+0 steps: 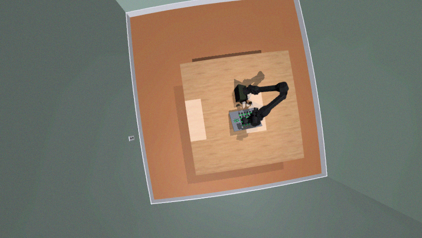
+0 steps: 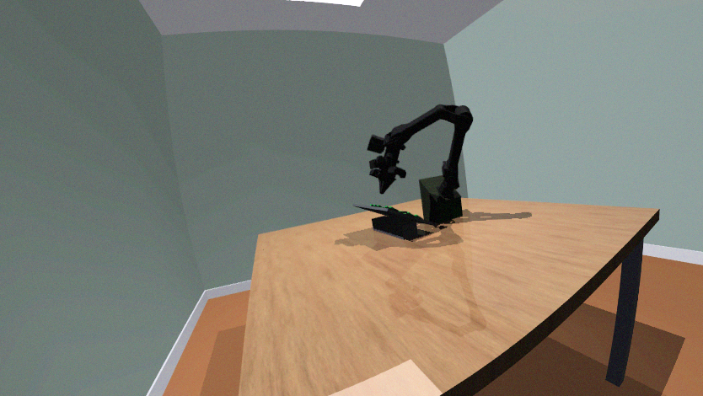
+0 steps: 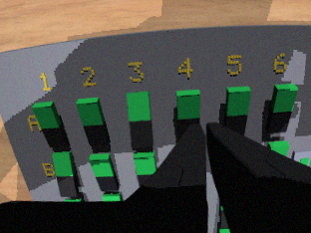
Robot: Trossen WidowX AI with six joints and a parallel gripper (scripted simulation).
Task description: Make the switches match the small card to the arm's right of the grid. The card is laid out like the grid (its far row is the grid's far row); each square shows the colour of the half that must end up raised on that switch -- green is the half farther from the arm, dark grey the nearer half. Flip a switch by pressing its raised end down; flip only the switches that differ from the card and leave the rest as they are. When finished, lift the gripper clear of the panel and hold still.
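Observation:
The tilted grey switch panel [image 1: 232, 114] [image 3: 110, 50] carries rows of green and dark grey rocker switches. In the wrist view, row A's third switch [image 3: 139, 106] shows an evenly bright green half. The row A fourth switch [image 3: 188, 105] and its other neighbours show darker green faces with brighter top edges. Row B shows partly; lower rows are mostly hidden by the fingers. The small card [image 1: 236, 120] is on the panel's left in the top view, too small to read, and only its corner shows at the right edge of the wrist view. My gripper [image 2: 381, 192] [image 3: 202, 133] is shut and empty, above the panel.
The panel rests on a dark stand [image 2: 393, 228] on the wooden table [image 1: 218, 153] [image 2: 319, 295]. The arm's dark base block [image 1: 241, 92] [image 2: 440, 201] stands close behind the panel's near edge. The forearm and wrist cover part of the panel in the top view.

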